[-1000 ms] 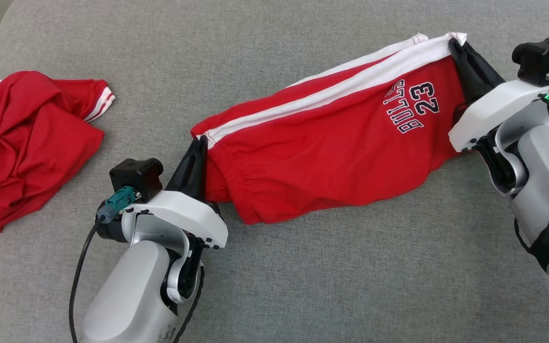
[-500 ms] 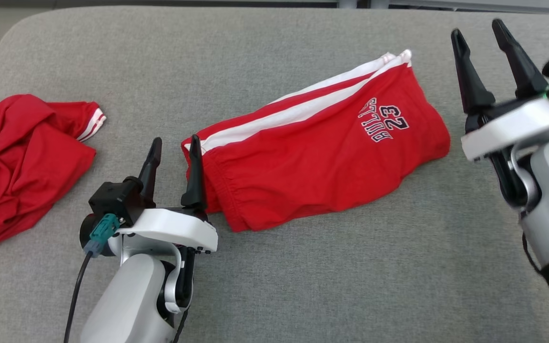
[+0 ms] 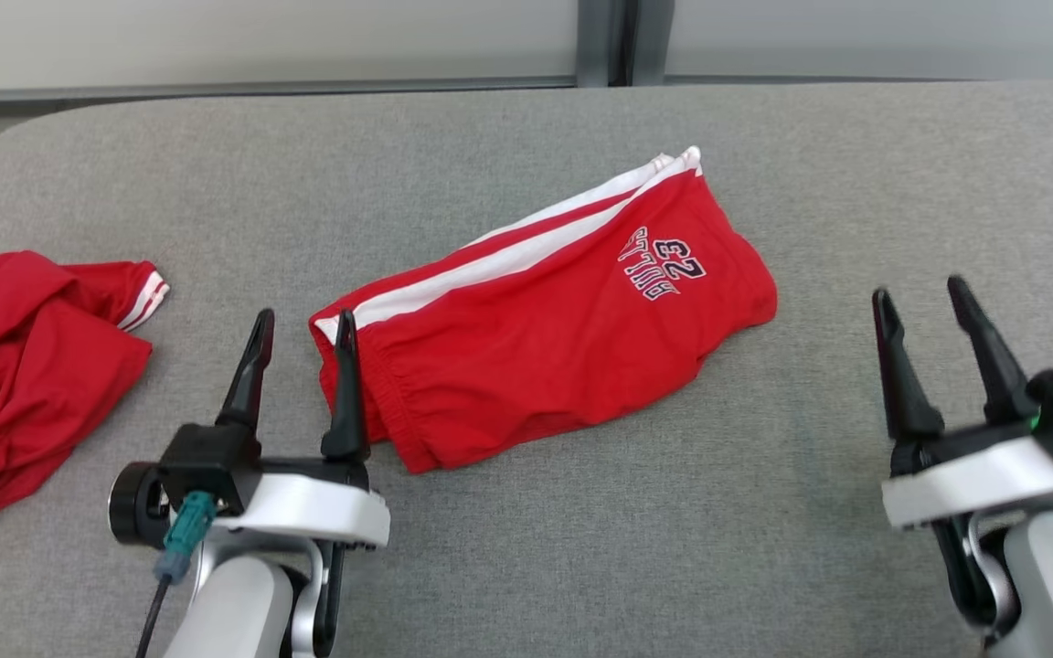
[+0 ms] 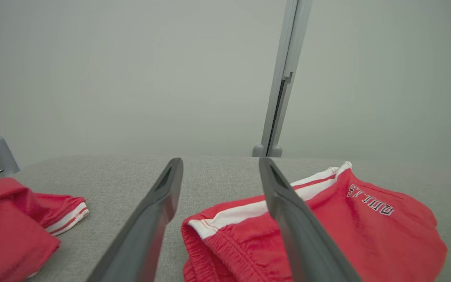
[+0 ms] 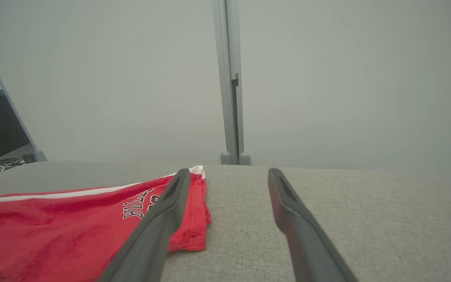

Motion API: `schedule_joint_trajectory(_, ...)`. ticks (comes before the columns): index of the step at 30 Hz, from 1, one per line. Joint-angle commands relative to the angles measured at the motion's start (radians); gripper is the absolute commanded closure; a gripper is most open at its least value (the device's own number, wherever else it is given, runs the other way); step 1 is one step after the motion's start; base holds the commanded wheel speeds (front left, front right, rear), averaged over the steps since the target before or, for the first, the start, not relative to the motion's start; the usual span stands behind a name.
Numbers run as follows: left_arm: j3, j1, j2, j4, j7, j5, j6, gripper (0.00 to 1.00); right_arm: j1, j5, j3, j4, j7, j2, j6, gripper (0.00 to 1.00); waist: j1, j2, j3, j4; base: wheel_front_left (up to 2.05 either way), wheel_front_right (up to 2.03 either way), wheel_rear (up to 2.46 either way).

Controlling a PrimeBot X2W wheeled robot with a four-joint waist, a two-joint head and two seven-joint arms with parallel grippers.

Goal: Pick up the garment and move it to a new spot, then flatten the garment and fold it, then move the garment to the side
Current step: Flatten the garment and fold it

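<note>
Folded red shorts (image 3: 545, 338) with white side stripes and a "23" print lie slanted on the grey cushioned surface (image 3: 581, 548), also seen as red shorts (image 4: 327, 231) in the left wrist view and red shorts (image 5: 73, 219) in the right wrist view. My left gripper (image 3: 303, 320) stands open just left of the waistband end, nothing between its fingers. My right gripper (image 3: 920, 297) is open too, apart from the shorts, to their right and nearer me. In the wrist views the left gripper (image 4: 219, 164) and right gripper (image 5: 228, 174) both hold nothing.
A second crumpled red garment (image 3: 24, 375) with white-striped cuff lies at the far left of the surface. A pale wall with a vertical metal post (image 3: 604, 41) runs behind the surface's far edge.
Both grippers have let go of the shorts, opened and drawn back toward me. The shorts now lie loose on the surface. The head camera has tilted up, shifting the whole picture downward.
</note>
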Motion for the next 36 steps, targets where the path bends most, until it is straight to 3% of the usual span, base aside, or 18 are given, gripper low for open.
schedule_joint_trajectory(1,0.007,0.018,0.01,-0.005,0.0,0.018,-0.004,0.0,0.038,-0.012,-0.017,-0.022,0.007,0.008,0.0,0.0,0.0,0.0,-0.018,-0.012,0.0,0.0,0.0)
schedule_joint_trajectory(8,0.023,0.099,0.019,0.007,0.0,0.053,-0.001,0.0,0.214,-0.071,-0.067,-0.166,0.067,0.071,0.0,0.0,0.0,0.0,-0.058,-0.038,0.0,0.0,0.0)
schedule_joint_trajectory(16,0.026,0.128,0.023,0.036,0.0,0.068,0.011,0.0,0.29,-0.115,-0.071,-0.261,0.127,0.113,0.0,0.0,0.0,0.0,-0.084,-0.051,0.0,0.0,0.0)
schedule_joint_trajectory(36,0.021,0.097,0.014,0.042,0.0,0.069,0.002,0.0,0.295,-0.115,-0.082,-0.276,0.158,0.112,0.0,0.0,0.0,0.0,-0.063,-0.029,0.0,0.0,0.0)
